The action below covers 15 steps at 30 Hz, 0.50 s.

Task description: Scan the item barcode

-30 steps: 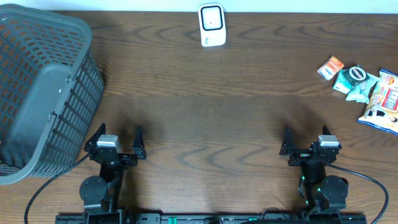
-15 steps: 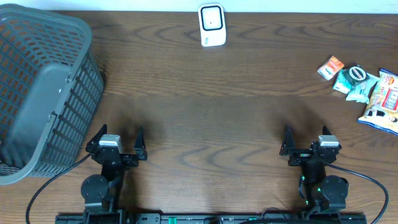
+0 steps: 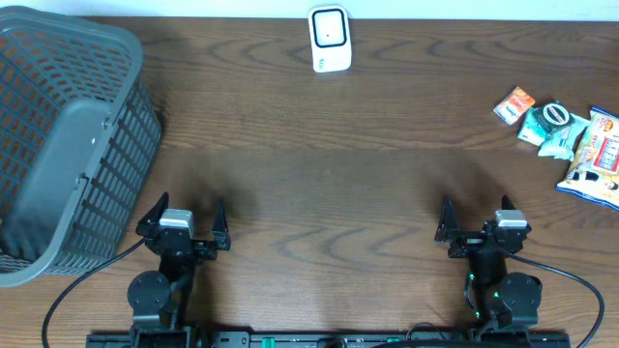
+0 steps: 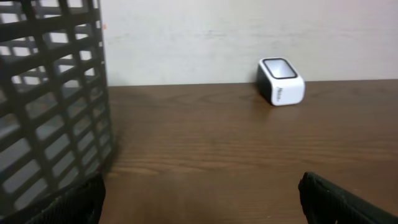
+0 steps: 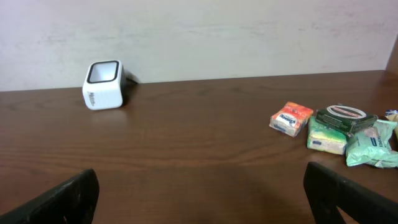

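Note:
A white barcode scanner with a dark window stands at the table's far edge; it also shows in the left wrist view as the scanner and in the right wrist view as the scanner. The items lie in a small heap at the right edge: an orange packet, green packets and a blue-and-red bag. No barcode can be made out. My left gripper and right gripper are raised above the table at the near edge, both open and holding nothing, far from the items.
A large grey mesh basket fills the left side, close to my left gripper, and its wall blocks the left of the left wrist view. A dark green packet with a white oval logo rests on the green packets. Bare dark wood lies between the grippers and the scanner.
My left gripper has shifted slightly to the right. The right gripper and all objects have stayed where they were.

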Available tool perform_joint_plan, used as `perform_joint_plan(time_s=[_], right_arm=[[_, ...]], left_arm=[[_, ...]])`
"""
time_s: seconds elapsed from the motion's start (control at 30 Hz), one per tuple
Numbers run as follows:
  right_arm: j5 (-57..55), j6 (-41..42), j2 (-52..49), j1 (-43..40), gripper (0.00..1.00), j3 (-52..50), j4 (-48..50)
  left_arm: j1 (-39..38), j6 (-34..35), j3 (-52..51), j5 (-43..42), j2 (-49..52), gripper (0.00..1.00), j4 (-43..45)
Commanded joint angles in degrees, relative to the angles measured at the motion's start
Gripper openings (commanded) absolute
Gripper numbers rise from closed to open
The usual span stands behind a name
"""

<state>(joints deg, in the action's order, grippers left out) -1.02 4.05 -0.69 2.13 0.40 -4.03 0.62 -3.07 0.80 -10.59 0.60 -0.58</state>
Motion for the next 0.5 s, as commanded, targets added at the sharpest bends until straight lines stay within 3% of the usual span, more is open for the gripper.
perform_joint_plan(time_s=[0.0,0.13,0.47], right_arm=[[0.13,-0.48,0.31,0.17,0.99,-0.09,-0.26],[0.13,-0.48,0.31,0.17,0.99,-0.09,-0.26],[0.13,-0.5,0.31,0.17,0.99,-0.09,-0.26]], left_arm=[[-0.11,0.37,-0.59,3.67,-0.48,0.98,-3.06],[-0.11,5.4,-0.59,8.39,-0.48,0.97,-3.48],[-0.11,5.51,-0.57,8.26,-0.48,0.97,-3.45]])
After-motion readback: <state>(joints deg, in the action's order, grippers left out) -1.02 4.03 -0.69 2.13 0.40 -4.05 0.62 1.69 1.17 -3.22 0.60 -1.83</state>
